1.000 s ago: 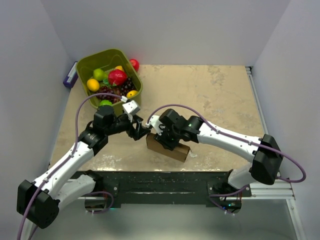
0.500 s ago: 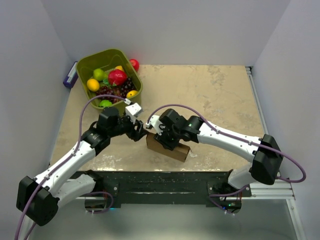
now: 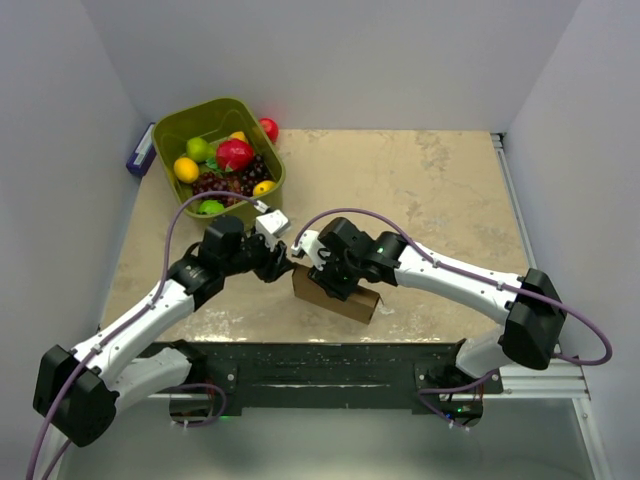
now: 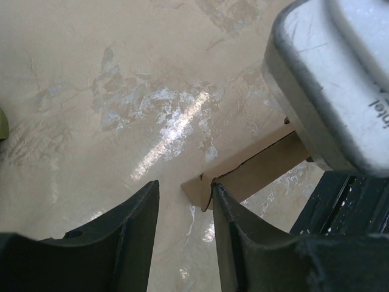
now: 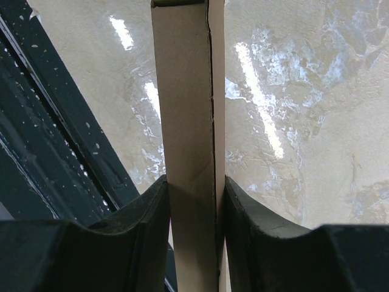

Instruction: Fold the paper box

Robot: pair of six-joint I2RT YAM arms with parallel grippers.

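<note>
Pinching the paper box's [image 5: 185, 91] fold near the tabletop's [image 3: 420, 190] front edge is the right claw [image 5: 193, 182]; card seems light, crease-prone; left claw [image 4: 183, 188] half-open, empty.

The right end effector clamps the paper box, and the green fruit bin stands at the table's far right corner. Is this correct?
No: the top external view shows the green fruit bin at the far left corner. The right end effector does clamp the paper box.

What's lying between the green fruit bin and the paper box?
The left pincer and its white wrist camera sit there, between the bin and the paper box; the top view shows it.
</note>
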